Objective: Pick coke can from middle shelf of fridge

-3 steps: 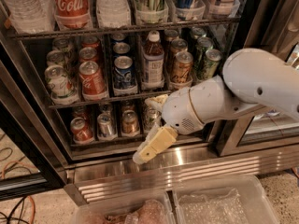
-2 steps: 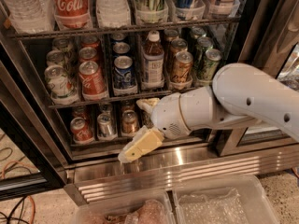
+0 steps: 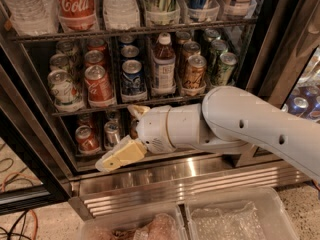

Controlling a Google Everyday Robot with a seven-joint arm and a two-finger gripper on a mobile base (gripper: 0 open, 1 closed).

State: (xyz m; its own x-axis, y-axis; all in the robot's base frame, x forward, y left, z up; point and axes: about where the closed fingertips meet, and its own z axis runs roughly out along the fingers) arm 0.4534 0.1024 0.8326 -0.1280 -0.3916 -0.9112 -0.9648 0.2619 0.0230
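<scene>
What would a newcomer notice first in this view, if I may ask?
The big white arm reaches in from the right, its gripper open low in the fridge. Above it, a red coke can stands at the front of the middle shelf, second lane from the left.

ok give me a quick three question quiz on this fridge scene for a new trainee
1. Pick one: the hand is
A) up at the rack of tall bottles
B) just below the middle shelf, in front of the bottom-rack cans
C) down in the plastic bin

2. True or false: the coke can at the front of the middle shelf is already in the hand's grip.

3. Fill in: as the camera sees it, the brown bottle stands to the ___ of the blue can.

Key: 1 B; 2 false; 3 right
</scene>
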